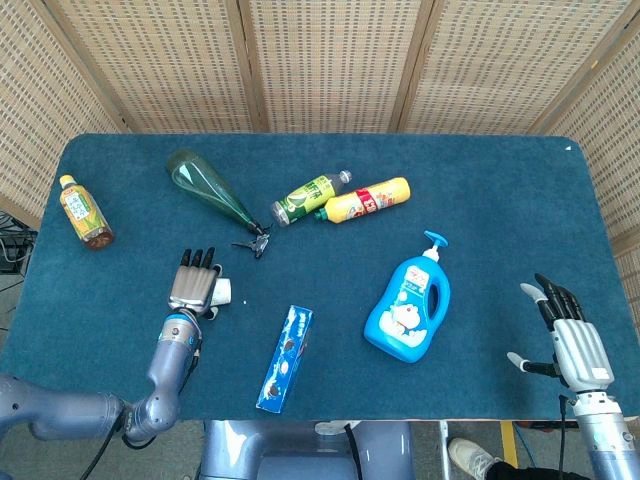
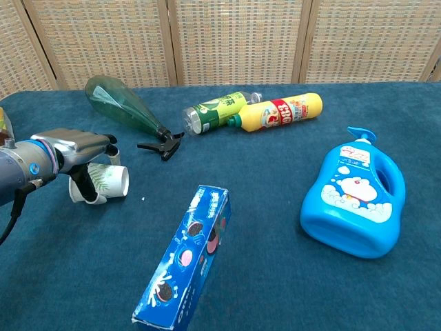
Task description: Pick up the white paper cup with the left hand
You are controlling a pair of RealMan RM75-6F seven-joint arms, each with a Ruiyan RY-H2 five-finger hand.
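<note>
My left hand [image 2: 79, 153] covers the white paper cup [image 2: 105, 182] lying sideways on the blue worktop [image 1: 500, 200], fingers curled around it. Nearby: green spray bottle [image 2: 124, 107], blue biscuit box [image 2: 186, 258]. My right hand [image 1: 570, 335] hovers with fingers spread, holding nothing.

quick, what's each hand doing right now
Left hand: over the white paper cup lying on its side, fingers curling round it; a firm grip cannot be told.
Right hand: open, holding nothing.

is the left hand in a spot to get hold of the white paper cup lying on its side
Probably yes: the left hand sits right over the white paper cup, a finger down along its side, and nothing lies between them.
</note>
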